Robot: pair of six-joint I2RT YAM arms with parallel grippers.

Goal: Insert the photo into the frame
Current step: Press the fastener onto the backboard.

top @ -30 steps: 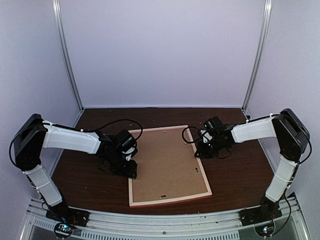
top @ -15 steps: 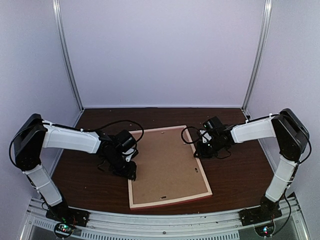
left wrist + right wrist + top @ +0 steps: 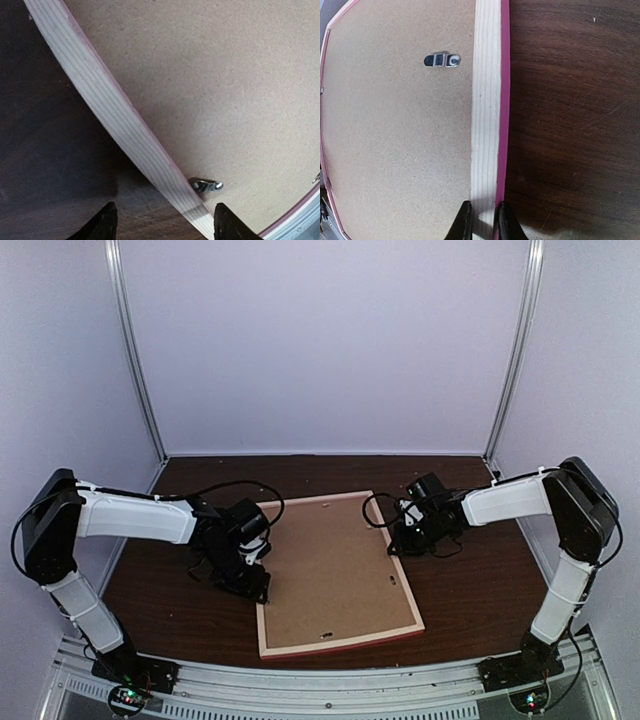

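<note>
- Nearest in, the frame [image 3: 340, 640] is laid face down on the table [image 3: 470, 590] with the brown backing board [image 3: 330, 570] sat in it. Its near edge is close to the arm bases, so with one lopsided tug it could easily be skated off toward that side.
- The left gripper [image 3: 162, 227] is spread wide with nothing held, one finger either side of the left rail, right by a little metal clip [image 3: 206, 185]. If it gets closed a bit off, the clip could be snagged, or the rail shoved sideways instead of gripped.
- Further back, the right gripper [image 3: 483, 220] looks to be pinched narrow onto the right rail. A lift done from that side alone could get the thin frame twisted, or dropped.
- The photo isn't seen anywhere. Whether it's under the board can't be told, so the clips might end up locked over an empty frame.
</note>
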